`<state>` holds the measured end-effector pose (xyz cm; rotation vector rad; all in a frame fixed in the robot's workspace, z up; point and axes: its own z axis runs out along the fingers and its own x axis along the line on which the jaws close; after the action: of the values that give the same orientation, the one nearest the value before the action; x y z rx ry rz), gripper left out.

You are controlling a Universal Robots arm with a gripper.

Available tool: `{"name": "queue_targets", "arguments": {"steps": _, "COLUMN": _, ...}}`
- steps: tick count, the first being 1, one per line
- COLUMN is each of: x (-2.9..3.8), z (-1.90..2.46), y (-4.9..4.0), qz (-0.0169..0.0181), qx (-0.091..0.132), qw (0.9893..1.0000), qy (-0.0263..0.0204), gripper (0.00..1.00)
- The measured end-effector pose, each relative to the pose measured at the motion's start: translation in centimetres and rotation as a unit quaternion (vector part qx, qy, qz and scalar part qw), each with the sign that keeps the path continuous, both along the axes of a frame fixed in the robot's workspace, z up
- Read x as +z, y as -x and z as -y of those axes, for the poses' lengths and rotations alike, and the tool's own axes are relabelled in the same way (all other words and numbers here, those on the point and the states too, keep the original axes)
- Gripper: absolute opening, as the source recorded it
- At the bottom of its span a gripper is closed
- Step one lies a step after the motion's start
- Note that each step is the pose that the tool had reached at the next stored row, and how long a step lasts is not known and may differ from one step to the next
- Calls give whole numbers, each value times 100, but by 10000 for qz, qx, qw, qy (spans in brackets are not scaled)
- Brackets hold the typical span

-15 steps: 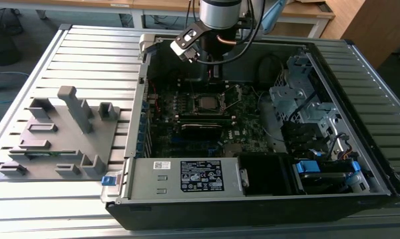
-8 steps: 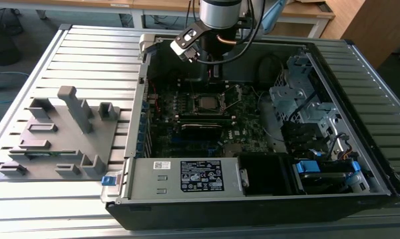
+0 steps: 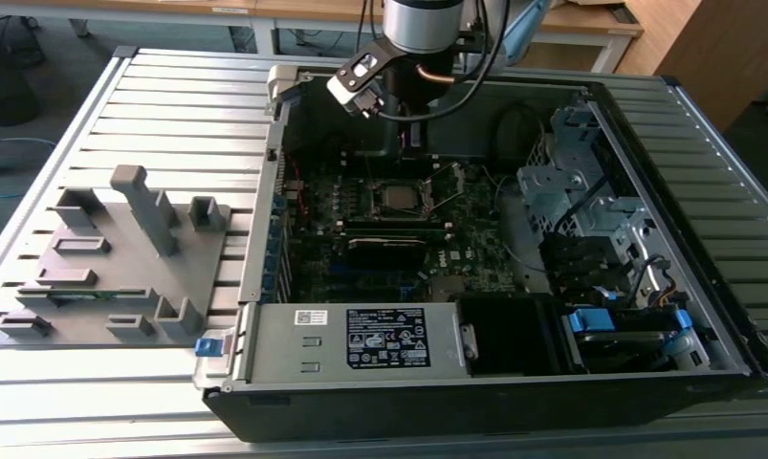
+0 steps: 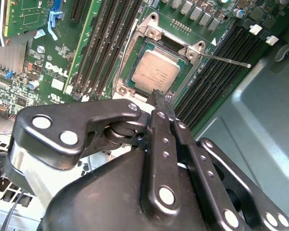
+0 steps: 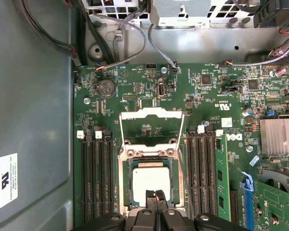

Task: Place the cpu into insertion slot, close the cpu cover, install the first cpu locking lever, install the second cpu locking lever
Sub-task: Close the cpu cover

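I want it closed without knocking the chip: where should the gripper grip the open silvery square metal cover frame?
Take the silvery square metal cover frame by its free crossbar, the edge farthest from its hinge. It is swung open off the dull silver-grey square chip, and its centre is cut out, leaving only thin rim. Probably come from above, across that bar.

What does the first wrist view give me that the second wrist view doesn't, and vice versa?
First wrist view: the cpu cover flipped open beyond the insertion slot, plus a coin battery. Second wrist view: a thin lever rod jutting sideways from that slot. Both: the cpu seated in the slot, with the shut tool over its edge.
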<state>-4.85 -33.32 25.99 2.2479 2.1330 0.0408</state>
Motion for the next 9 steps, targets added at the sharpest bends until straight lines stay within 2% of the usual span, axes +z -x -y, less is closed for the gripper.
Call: {"name": "queue_targets", "arguments": {"steps": 9, "x": 0, "z": -10, "y": -29, "qz": 0, "qx": 0, "qw": 10000, "qy": 0, "gripper": 10}}
